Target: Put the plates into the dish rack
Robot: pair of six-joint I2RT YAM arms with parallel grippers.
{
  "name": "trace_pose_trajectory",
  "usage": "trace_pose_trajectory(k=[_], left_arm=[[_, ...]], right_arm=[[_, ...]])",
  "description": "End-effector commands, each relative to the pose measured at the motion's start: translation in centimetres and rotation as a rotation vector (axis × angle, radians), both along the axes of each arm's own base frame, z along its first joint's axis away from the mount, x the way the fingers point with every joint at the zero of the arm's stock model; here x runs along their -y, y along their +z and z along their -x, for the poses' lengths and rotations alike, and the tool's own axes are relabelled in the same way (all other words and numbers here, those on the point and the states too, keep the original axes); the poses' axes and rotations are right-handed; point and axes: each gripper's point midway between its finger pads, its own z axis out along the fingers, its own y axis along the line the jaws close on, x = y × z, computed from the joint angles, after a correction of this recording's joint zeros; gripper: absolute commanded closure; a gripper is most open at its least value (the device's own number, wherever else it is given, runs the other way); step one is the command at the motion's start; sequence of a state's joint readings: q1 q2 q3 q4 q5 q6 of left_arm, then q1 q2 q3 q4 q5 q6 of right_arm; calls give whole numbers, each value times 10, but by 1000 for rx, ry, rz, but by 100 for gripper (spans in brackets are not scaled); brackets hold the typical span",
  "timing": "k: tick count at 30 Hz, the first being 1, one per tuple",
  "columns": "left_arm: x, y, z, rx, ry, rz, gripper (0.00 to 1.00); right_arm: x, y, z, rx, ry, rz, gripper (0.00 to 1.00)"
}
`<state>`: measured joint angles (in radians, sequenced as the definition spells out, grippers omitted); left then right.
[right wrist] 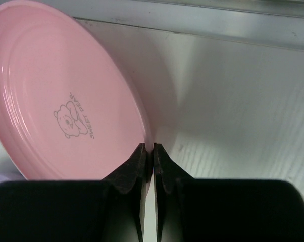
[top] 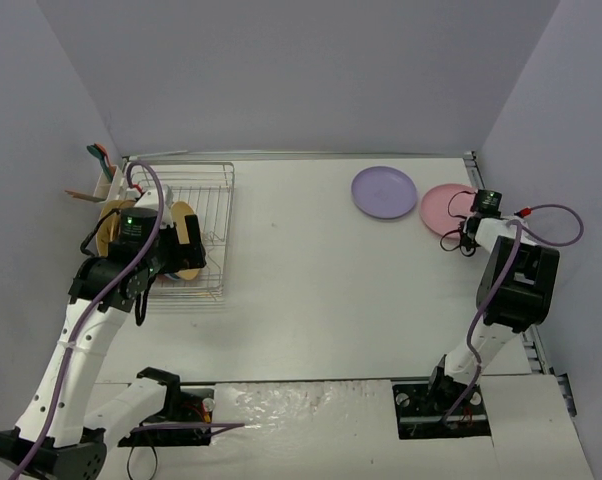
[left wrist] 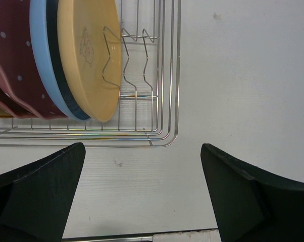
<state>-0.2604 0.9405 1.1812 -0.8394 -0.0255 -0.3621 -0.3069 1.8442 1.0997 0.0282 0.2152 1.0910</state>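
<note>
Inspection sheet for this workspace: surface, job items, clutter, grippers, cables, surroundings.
Surface: white table, faint scuffs.
Job's things: dish rack at far left holds a tan plate, blue plate and dark pink speckled plate on edge; lilac plate flat at far right; light pink plate beside it, tilted.
Clutter: nothing seen.
Grippers: left gripper open, above the rack; right gripper shut on the light pink plate's rim.
Cables: purple cables loop along both arms.
Surroundings: plain walls on three sides.

Plates around the rack
Round plates (left wrist: 86, 55) stand inside the silver wire dish rack (top: 209, 225); well right of it the lilac round plate (top: 384, 191), then the light pink round plate (top: 441, 208).
</note>
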Motion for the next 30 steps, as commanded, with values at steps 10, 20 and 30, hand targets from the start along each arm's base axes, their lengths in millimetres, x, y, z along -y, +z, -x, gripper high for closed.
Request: trace_pose_trajectory(k=[10,20,30], left_arm=[[56,47,-14,84,-113,320,3],[128,85,-42,115,-255,550,3],[178,126,-43,168,-377,661,3]], right_arm=[[-95,155,4,399,474,52,100],[-266,233,40,698,1084,-44,100],[-350,256,95,765,1344,-107,100]])
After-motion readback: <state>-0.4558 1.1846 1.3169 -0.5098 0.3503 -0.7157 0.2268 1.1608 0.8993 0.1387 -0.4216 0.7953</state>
